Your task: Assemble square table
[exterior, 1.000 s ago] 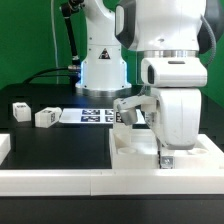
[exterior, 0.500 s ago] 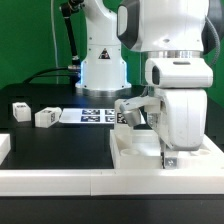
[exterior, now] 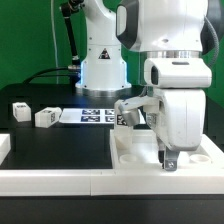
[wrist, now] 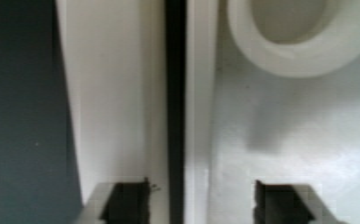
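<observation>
The square table's white top (exterior: 135, 152) lies at the exterior view's right, against the front rail. My gripper (exterior: 167, 160) reaches straight down to its near part. In the wrist view the gripper (wrist: 207, 205) is open: both dark fingertips (wrist: 129, 203) stand apart, with the top's raised rim (wrist: 198, 120) running between them and touching neither. A round socket (wrist: 310, 40) shows in the top's surface. One tagged white leg (exterior: 130, 112) stands upright at the top's far edge. Two more legs (exterior: 20, 110) (exterior: 45, 117) lie on the black table at the left.
The marker board (exterior: 95, 115) lies flat before the robot's base (exterior: 100, 70). A long white border rail (exterior: 60, 182) runs along the front and a short one (exterior: 4, 148) sits at the left edge. A dark slit (wrist: 172, 100) separates rail and top.
The fingers have parted from shut to open. The arm itself has barely moved, but the table top's raised near side has dropped flat; the legs at the left lie where they were.
</observation>
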`<state>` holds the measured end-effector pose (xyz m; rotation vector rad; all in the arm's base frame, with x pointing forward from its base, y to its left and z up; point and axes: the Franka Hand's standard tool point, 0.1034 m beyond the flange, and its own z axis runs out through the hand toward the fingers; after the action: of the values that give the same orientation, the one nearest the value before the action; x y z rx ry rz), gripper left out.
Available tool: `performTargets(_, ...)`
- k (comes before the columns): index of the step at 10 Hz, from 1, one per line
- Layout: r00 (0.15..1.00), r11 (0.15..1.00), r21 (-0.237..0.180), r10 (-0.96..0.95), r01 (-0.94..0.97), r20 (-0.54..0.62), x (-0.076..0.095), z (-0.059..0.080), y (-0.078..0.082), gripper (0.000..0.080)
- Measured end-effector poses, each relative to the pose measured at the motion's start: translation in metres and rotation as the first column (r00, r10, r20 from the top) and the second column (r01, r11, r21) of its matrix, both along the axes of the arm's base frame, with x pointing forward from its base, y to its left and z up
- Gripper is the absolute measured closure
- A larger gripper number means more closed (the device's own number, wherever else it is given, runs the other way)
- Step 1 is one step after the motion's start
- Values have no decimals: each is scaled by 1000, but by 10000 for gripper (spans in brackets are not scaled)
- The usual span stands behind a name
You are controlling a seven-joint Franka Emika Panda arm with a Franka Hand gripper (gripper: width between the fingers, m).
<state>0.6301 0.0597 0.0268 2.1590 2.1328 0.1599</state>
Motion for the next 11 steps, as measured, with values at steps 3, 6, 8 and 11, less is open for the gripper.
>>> performTargets(3,999,1000,-4,2,-2,-35,-10,0,0,169)
performTargets(6,999,1000,-5,2,-2,-37,-11,0,0,151)
performTargets(8,999,1000,-5,2,-2,-37,-11,0,0,150)
performTargets(11,999,1000,-5,0,0,-37,-11,2,-1,150)
